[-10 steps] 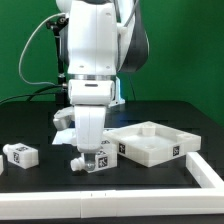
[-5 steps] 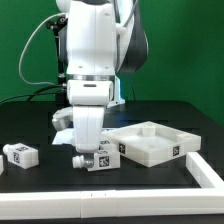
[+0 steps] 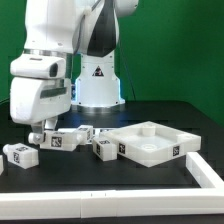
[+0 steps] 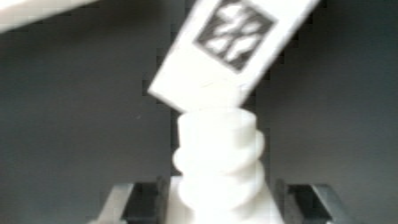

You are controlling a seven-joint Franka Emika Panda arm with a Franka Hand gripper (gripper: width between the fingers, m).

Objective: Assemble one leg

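Observation:
In the exterior view my gripper (image 3: 47, 137) hangs low over the black table at the exterior view's left. It is shut on a white tagged leg (image 3: 63, 139), which sticks out sideways toward the exterior view's right, just above the table. In the wrist view the leg (image 4: 226, 45) runs away from the gripper (image 4: 219, 202). Its rounded peg end sits between the jaws, and the jaws stand close against it on both sides. A second leg (image 3: 20, 153) lies to the left of the gripper. A third leg (image 3: 103, 147) lies against the large square piece.
The large flat white square piece with raised rim (image 3: 152, 150) lies right of centre. A white border bar (image 3: 110, 184) runs along the table's front and up its right side. The robot's base (image 3: 97, 85) stands behind, before a green backdrop.
The arm has swung from the table's centre to the exterior view's left. It carried one leg away from the square piece. The other legs and the square piece have stayed in place.

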